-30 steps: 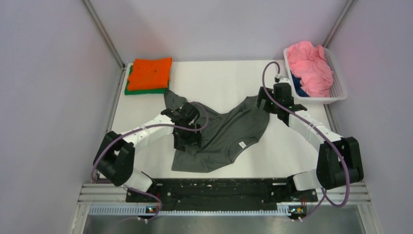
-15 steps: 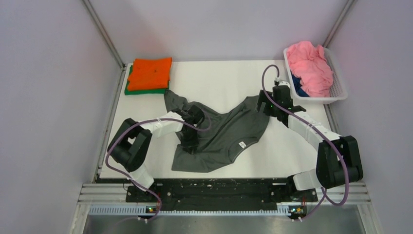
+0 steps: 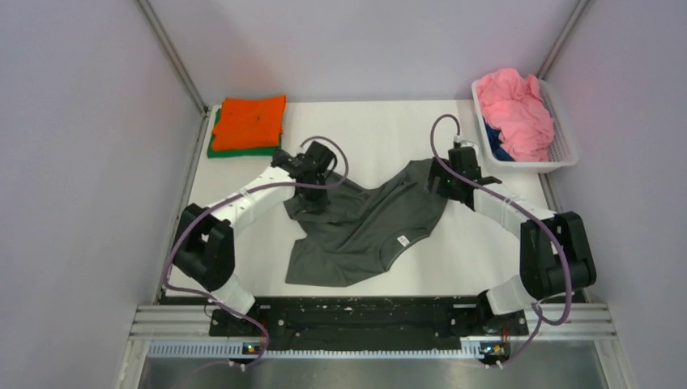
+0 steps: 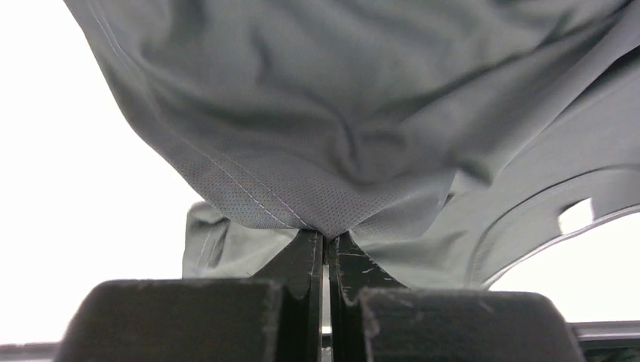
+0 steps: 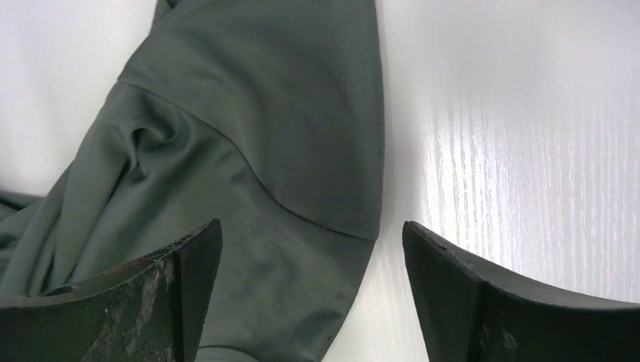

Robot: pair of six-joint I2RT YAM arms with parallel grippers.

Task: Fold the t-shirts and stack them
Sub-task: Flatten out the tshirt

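Observation:
A dark grey t-shirt (image 3: 364, 231) with a white neck label (image 3: 403, 241) lies crumpled in the middle of the table. My left gripper (image 3: 314, 194) is shut on a fold of its left side; in the left wrist view the cloth (image 4: 340, 113) is pinched at the fingertips of the gripper (image 4: 326, 235) and drapes away from them. My right gripper (image 3: 440, 174) hangs open over the shirt's right sleeve (image 5: 249, 151), its jaws (image 5: 311, 234) straddling the sleeve's edge without gripping. A folded orange t-shirt (image 3: 253, 121) lies on a green one (image 3: 235, 151) at the back left.
A white plastic basket (image 3: 567, 154) stands at the back right, holding a pink t-shirt (image 3: 514, 109) and a blue one (image 3: 496, 147). Grey walls close in the table's sides and back. Bare white tabletop (image 3: 373, 134) lies between the stack and the basket.
My left gripper has shut on the grey shirt and moved towards the back of the table, drawing its left side along. My right gripper has lowered over the sleeve.

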